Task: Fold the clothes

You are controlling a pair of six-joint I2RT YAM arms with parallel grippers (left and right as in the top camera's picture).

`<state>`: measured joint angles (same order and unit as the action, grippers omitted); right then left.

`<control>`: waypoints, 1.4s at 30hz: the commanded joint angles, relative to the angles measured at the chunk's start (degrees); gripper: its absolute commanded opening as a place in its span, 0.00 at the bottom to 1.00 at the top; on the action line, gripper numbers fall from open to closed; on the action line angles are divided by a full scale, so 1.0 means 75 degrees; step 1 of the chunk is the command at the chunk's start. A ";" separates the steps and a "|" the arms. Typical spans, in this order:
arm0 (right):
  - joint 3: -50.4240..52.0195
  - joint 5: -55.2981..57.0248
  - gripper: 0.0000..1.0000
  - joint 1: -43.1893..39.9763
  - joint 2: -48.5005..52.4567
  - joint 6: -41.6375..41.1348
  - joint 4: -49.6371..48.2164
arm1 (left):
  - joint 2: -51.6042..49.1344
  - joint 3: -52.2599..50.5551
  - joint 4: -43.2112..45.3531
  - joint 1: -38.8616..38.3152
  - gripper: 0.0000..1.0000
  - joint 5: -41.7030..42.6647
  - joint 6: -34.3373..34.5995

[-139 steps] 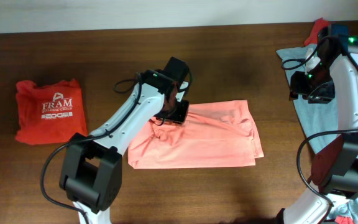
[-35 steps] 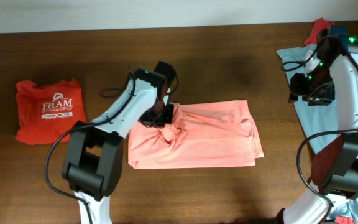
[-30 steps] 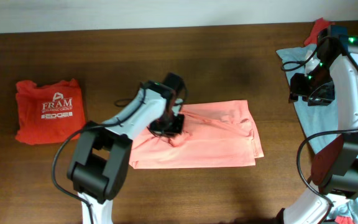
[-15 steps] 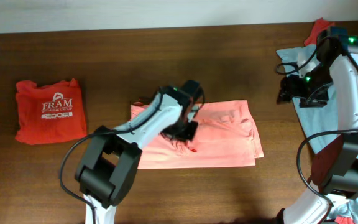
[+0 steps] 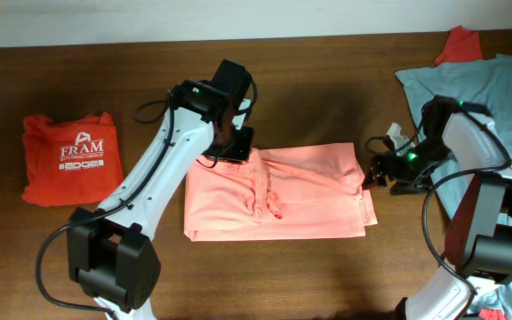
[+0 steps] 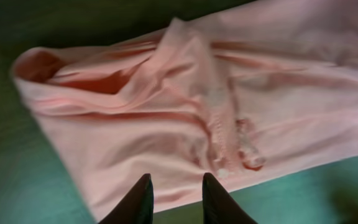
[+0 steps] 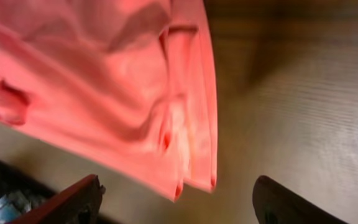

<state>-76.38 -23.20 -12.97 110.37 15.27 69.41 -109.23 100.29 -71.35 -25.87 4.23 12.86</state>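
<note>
Clothes: salmon-pink T-shirt (image 5: 278, 197) lies mid-frame on the desk (image 5: 327, 89), folded to a rough rectangle with the long side running left-right. A wrinkled ridge runs down it left of centre, and stacked layers show at the right edge. No lettering visible on the exposed face.

Red T-shirt (image 5: 68, 160) with white FRAM print sits folded at frame left, well apart from the salmon one. Grey-blue T-shirt (image 5: 496, 93) is spread at upper right and runs off the frame edge. A red scrap of cloth (image 5: 456, 43) shows at the top right, touching it.

- left pincer (image 6: 176, 200): fingers (image 6: 143, 199) slightly apart, nothing between them. Overhead puts it at the salmon shirt's upper-left corner; the wrist view looks along the crumpled cloth. Not touching the fabric.
- right pincer (image 7: 176, 202): fingers (image 7: 73, 199) spread wide, empty. It's just beside the salmon shirt's right edge, over bare desk, with the layered hem corner between the fingers in the wrist view.
</note>
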 commanded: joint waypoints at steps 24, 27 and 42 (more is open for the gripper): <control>0.1253 0.0513 0.04 0.1113 0.0189 -0.1306 -0.2186 | 0.0047 0.0009 -0.0560 0.0828 0.27 -0.0801 -0.0105; 0.1064 0.1043 0.04 0.0662 0.0160 -0.1309 -0.1967 | 0.0149 0.0009 -0.0606 0.1262 0.27 -0.0813 -0.0105; -0.1929 0.1189 0.04 0.0863 0.0073 -0.1673 0.0734 | 0.0297 0.0009 -0.0609 0.2407 0.28 -0.0947 -0.0105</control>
<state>-86.30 -14.70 -11.88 111.48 4.01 73.08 -109.16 100.29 -75.85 -7.84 -2.24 12.84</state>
